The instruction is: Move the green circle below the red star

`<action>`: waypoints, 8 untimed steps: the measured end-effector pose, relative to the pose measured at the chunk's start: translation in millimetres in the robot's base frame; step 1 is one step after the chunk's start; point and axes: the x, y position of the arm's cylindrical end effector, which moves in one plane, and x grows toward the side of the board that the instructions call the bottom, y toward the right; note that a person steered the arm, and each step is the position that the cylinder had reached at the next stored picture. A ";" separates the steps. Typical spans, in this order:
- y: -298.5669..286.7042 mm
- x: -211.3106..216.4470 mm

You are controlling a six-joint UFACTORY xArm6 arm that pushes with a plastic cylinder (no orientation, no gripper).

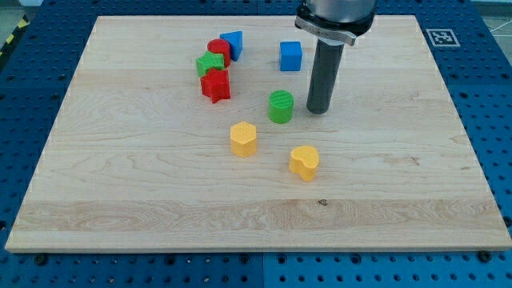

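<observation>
The green circle (pixel 281 106) stands near the board's middle, upright. The red star (pixel 215 85) lies up and to its left, in a cluster. My tip (pixel 318 110) rests on the board just right of the green circle, with a small gap between them. The rod rises from the tip to the arm at the view's top.
A green star (pixel 210 64), a red circle (pixel 219 50) and a blue triangular block (pixel 233 42) crowd above the red star. A blue cube (pixel 290 55) sits above the green circle. A yellow hexagon (pixel 243 138) and a yellow heart (pixel 304 162) lie below it.
</observation>
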 end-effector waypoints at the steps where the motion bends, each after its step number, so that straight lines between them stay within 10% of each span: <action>1: -11.2 0.0; 8: -108.5 0.0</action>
